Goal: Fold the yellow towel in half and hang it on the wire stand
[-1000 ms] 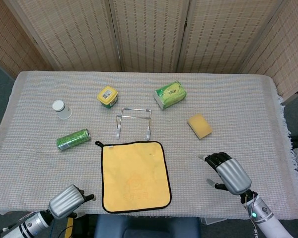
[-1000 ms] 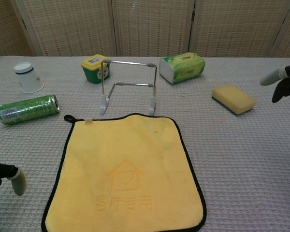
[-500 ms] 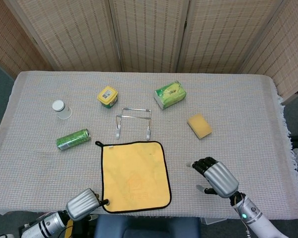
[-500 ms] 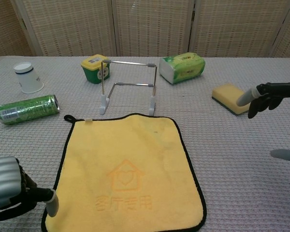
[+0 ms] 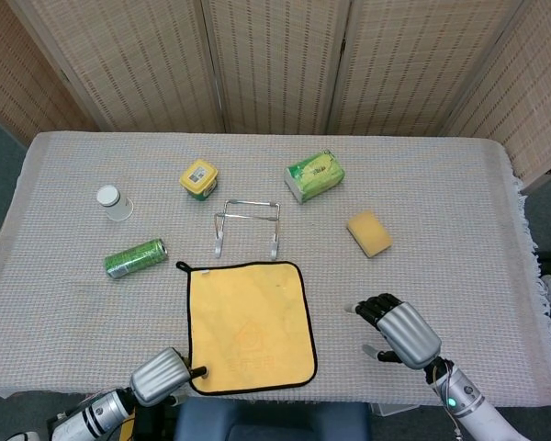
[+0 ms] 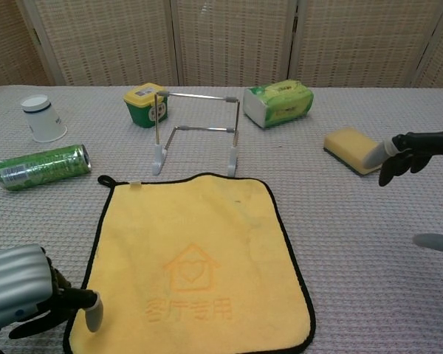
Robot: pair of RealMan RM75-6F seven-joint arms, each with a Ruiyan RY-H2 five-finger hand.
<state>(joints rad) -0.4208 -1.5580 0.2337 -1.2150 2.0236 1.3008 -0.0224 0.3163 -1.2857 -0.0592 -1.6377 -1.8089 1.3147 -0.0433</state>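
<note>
The yellow towel (image 5: 250, 324) (image 6: 192, 264) with a black edge lies flat and unfolded near the table's front. Just behind it stands the wire stand (image 5: 247, 227) (image 6: 196, 133), bare. My left hand (image 5: 162, 375) (image 6: 26, 292) hovers at the towel's near left corner, fingers apart, one fingertip (image 6: 93, 318) at the towel's edge, holding nothing. Right of the towel, my right hand (image 5: 399, 329) (image 6: 412, 153) is open above the cloth-covered table, well apart from the towel.
A green can (image 5: 135, 258) lies left of the towel, a white cup (image 5: 114, 202) beyond it. A yellow-lidded tub (image 5: 198, 178) and a green tissue pack (image 5: 314, 175) sit behind the stand. A yellow sponge (image 5: 368, 233) lies to the right.
My left hand has moved right to the towel's near left corner. My right hand came left and nearer the towel, then held still. The towel has not moved.
</note>
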